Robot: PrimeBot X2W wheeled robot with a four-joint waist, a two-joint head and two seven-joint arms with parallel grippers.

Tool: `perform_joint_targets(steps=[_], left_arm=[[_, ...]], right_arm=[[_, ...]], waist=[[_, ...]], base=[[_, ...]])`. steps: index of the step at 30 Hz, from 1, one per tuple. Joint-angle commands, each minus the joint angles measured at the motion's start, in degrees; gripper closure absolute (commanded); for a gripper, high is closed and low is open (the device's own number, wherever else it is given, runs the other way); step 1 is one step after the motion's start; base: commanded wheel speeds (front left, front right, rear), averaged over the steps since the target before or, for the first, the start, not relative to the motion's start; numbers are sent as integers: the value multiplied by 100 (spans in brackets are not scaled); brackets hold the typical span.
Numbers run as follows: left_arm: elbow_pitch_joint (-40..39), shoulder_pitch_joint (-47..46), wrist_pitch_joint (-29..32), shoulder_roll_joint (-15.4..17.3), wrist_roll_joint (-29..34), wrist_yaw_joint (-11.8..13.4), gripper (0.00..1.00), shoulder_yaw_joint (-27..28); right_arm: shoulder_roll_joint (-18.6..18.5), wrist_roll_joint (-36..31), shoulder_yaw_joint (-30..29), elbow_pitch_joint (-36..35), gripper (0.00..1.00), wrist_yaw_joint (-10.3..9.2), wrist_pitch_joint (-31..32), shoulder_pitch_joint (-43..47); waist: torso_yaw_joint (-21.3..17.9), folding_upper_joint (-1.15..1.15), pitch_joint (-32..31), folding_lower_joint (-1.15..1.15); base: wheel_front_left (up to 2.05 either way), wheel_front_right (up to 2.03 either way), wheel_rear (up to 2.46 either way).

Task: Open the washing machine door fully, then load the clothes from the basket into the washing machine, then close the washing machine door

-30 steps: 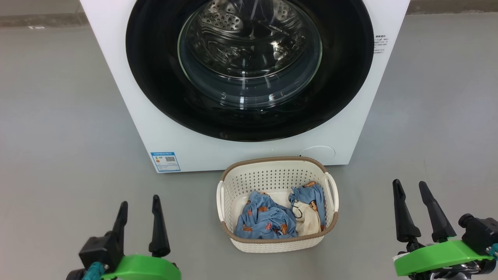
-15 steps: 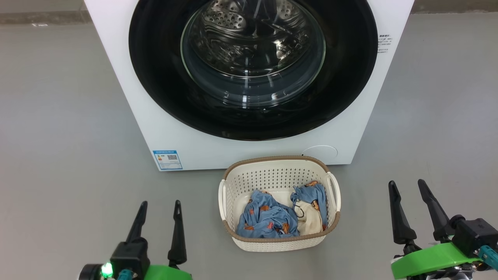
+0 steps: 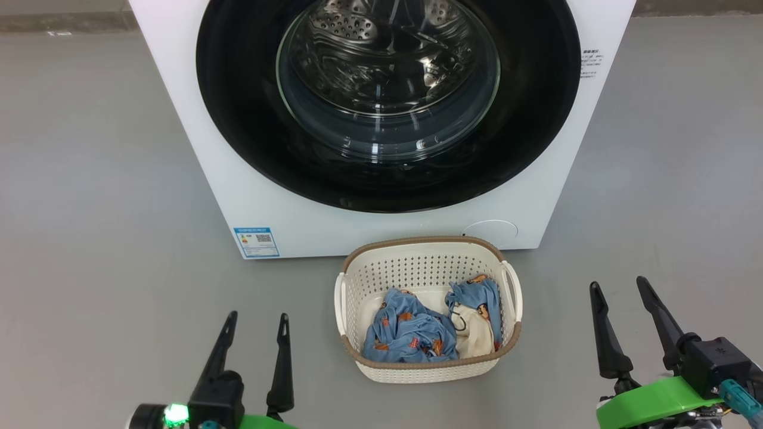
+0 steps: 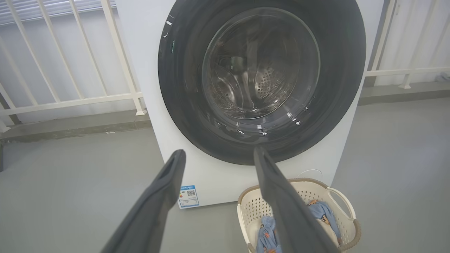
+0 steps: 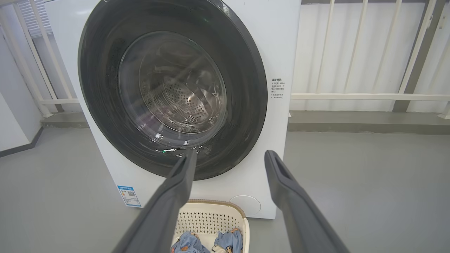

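My left gripper [image 3: 257, 316] has slid right toward the basket [image 3: 417, 274] since a second ago, jaws spread and empty like those of my right gripper [image 3: 617, 282] at near right; the clothes [image 3: 411, 336] lie in the basket between them, and just beyond stands the washing machine [image 3: 250, 196], the washing machine door [image 3: 536, 119] shut.

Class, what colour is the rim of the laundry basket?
Brown, with a woven look, on the basket; clearest in the head view.
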Motion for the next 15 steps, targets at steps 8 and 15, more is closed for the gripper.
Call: perform_joint_targets(steps=[8,15], left_arm=[[182,-250,-37,34,-693,-166,0,226],[220,-283,-37,33,-750,-177,0,204]], right_arm=[[-67,152,139,103,0,57,-69,-115],[-67,146,152,142,0,57,-69,-128]], waist=[[-6,0,6,0],[6,0,15,0]], base=[[0,0,0],[0,0,0]])
